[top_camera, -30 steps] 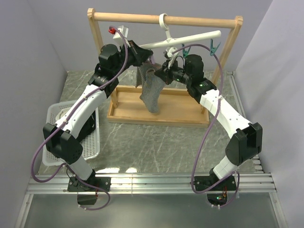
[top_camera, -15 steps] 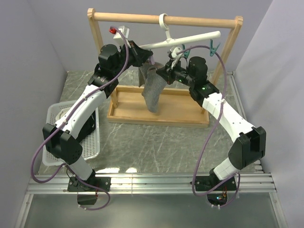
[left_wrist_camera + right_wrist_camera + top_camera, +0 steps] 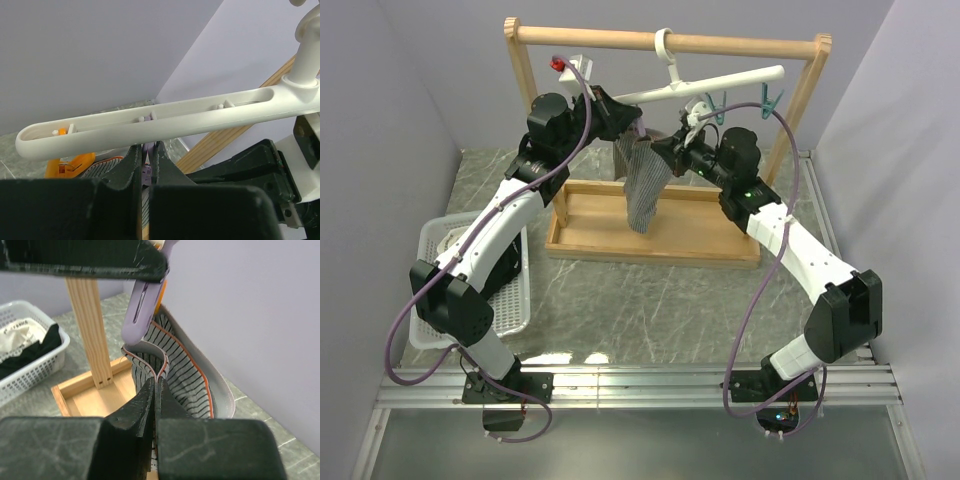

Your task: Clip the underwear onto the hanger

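The right gripper (image 3: 155, 382) has its jaws closed on a fold at the upper edge of the underwear (image 3: 185, 375), with striped cloth pinched between the two fingers. The left gripper (image 3: 146, 150) has its jaws narrowed onto the purple clip (image 3: 142, 310). The clip's lower tip meets the cloth edge just above the right jaws.

The underwear (image 3: 642, 190) hangs from this grip point. Its long axis is close to vertical, and its free end points down toward the base tray (image 3: 705, 240) of the wooden frame (image 3: 620, 38) without touching it.

The hanger (image 3: 720, 85) is hooked over the frame's top rail. Its bar is tilted, low at the left gripper's end and high at the far right end. An orange clip (image 3: 70, 162) hangs near the low end and a teal clip (image 3: 772, 98) near the high end.

A white basket (image 3: 432, 240) stands on the worktop (image 3: 650, 300) to the left of the frame. It holds a black garment (image 3: 30, 347) and a whitish cloth (image 3: 15, 332).
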Tool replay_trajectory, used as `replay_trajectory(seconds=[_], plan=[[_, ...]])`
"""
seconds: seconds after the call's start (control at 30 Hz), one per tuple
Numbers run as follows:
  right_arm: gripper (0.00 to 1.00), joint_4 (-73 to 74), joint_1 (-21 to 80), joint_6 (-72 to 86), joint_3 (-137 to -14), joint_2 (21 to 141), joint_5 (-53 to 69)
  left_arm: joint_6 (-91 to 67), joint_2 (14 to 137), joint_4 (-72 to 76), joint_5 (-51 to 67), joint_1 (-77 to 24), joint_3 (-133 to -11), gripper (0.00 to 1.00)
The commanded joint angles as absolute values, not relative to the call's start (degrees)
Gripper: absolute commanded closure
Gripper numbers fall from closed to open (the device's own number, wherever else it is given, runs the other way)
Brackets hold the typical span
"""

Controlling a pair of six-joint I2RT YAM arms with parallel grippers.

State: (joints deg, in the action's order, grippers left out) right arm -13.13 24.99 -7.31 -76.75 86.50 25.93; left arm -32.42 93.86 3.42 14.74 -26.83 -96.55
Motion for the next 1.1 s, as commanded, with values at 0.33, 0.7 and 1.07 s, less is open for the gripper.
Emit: replay_trajectory(seconds=[0.33, 0.7, 1.07], plan=[[1.00, -17.93, 25.31, -0.09, -80.60, 84.38, 24.07, -29.01, 93.08, 1.14, 16.61, -27.51, -96.33, 1.00], [1.00, -19.51, 25.31, -0.09, -79.19, 82.80, 26.54, -27.25, 93.25, 0.88, 15.82, -27.51, -96.06, 1.00], [1.00, -16.44, 25.23, -1.40, -79.89, 83.93, 26.37, -27.95, 93.43, 1.85, 17.31, -27.51, -96.94, 1.00]])
